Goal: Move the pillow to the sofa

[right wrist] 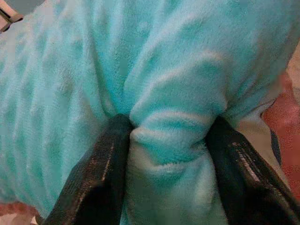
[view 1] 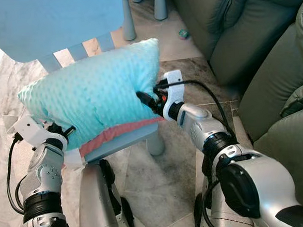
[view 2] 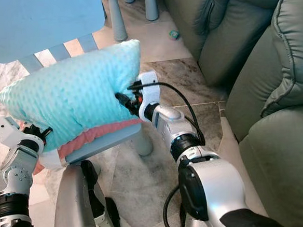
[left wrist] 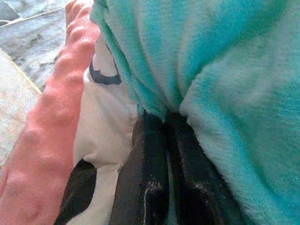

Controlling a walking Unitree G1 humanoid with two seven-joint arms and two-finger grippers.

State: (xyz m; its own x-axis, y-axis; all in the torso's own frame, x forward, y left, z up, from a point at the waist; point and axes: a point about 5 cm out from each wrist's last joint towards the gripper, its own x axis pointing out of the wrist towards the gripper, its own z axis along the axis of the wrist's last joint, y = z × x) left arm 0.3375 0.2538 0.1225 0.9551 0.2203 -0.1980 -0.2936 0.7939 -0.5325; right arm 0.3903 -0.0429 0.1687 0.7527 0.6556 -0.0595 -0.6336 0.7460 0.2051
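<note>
Marbled grey-and-beige stone floor tiles [view 1: 162, 185] underfoot, with a small pale blue plastic child's chair [view 1: 119, 140] standing in the middle and a grey-green leather sofa [view 1: 274, 89] along the right side. Resting on the chair seat: a fluffy turquoise dimpled-plush pillow [view 1: 95, 91] with a coral-pink edge and white underside, leaning against the slatted backrest. Gripped from both ends. Left gripper [left wrist: 166, 140] pressed into the pillow's near-left lower corner, black fingers [left wrist: 145, 173] nearly closed, pinching a thin fold of turquoise plush just beside the pink trim. Right gripper [right wrist: 168, 140] clamped on the pillow's right edge, fingers [right wrist: 98, 173] spread partway with a thick bunch of plush squeezed between them. Black cable [view 1: 207, 94] looping off the right wrist toward the sofa. Farther off, pale blue legs of a second piece of furniture [view 1: 159, 4] and a tiny green-and-pink object [view 1: 183, 34] on the floor near the sofa base. Pillow well apart from the sofa.
</note>
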